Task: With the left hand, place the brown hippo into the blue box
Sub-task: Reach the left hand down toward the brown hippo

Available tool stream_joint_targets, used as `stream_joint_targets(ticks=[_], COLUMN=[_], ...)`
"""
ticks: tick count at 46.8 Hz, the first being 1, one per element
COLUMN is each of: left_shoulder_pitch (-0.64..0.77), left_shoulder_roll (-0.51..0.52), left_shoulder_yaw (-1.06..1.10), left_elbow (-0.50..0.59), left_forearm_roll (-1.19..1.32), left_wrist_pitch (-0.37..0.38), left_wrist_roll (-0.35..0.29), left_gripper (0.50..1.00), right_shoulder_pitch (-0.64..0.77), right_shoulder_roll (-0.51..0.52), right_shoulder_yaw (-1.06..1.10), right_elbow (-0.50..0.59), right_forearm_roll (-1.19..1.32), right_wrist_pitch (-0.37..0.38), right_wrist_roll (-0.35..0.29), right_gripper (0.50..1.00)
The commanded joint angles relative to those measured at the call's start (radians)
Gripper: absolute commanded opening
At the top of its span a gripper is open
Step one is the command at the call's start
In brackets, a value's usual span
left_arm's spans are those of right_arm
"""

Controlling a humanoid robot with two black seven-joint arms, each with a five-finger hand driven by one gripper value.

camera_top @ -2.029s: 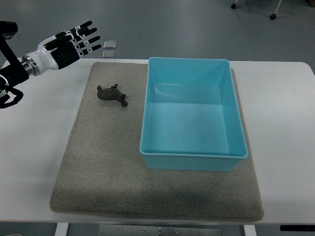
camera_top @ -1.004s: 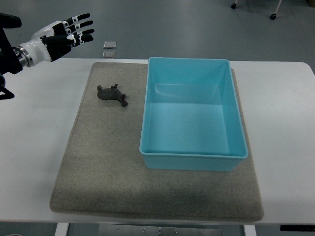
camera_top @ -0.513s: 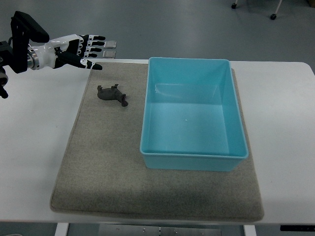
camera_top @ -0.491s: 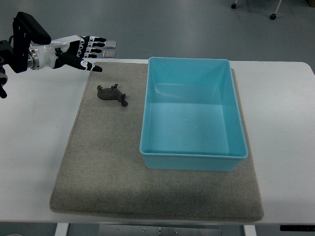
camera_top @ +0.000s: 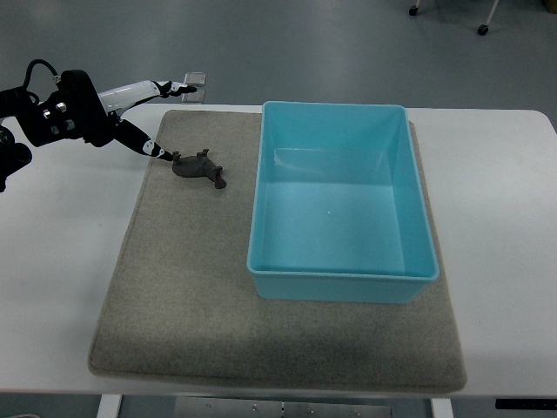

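Left hand [camera_top: 130, 109] comes in from the left edge, up near the far-left corner of the grey mat [camera_top: 174, 296]. Fingers [camera_top: 170, 86] are stretched out & spread, holding nothing; the thumb tip [camera_top: 157, 151] points down toward the toy and sits just beside its left end, can't tell if it's touching yet. Right hand not in view.

Brown hippo [camera_top: 197, 167] lies on the mat, near its far-left corner, looks tipped on its side w/ small legs sticking up. It's left of the blue box [camera_top: 341, 203], apart from the box wall but not far.

Blue box sits on the right half of the mat, open top, nothing visible inside. Two small clear squares [camera_top: 193, 86] stick out just beyond the table's far edge.

Risks, as I judge them:
- Hippo is small, flat, irregular; if only the thumb meets it, it prob. gets pushed along the mat instead of gripped.
- Fingers closing too high would pinch air or clip a leg, so toy could flip or slip out mid-lift.
- Carry to box must clear the near-left wall; a low carry could knock the toy loose outside the box.
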Motion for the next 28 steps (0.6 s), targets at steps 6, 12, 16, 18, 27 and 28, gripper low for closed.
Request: stream_joint_targets(ticks=[6,12,16,18,27,28], left_shoulder_pitch=[0.000,-0.003,-0.002,-0.002,-0.006,-0.008], left_shoulder_roll=[-0.005,-0.040,-0.060,-0.065,-0.085,-0.086], left_shoulder_yaw=[0.042,0.057,0.060,0.060,0.071,0.076], left_elbow=[0.009,0.029,0.040,0.040,0.046,0.048], left_forearm_roll=[0.076,0.144,0.151,0.151,0.153,0.151], left_wrist_pitch=[0.056,0.059,0.059,0.059,0.059,0.059], left_wrist_roll=[0.002,0.003,0.006,0.008,0.011,0.011], left_gripper=[0.979,0.984,0.984,0.981,0.941,0.926], right_shoulder_pitch=[0.000,0.000,0.000,0.000,0.000,0.000], right_shoulder_roll=[0.000,0.000,0.000,0.000,0.000,0.000], right_shoulder_yaw=[0.000,0.000,0.000,0.000,0.000,0.000], right_elbow=[0.000,0.000,0.000,0.000,0.000,0.000], right_forearm_roll=[0.000,0.000,0.000,0.000,0.000,0.000], right_wrist_pitch=[0.000,0.000,0.000,0.000,0.000,0.000], right_wrist_roll=[0.000,0.000,0.000,0.000,0.000,0.000], right_gripper=[0.936,0.936,0.936,0.936,0.936,0.936])
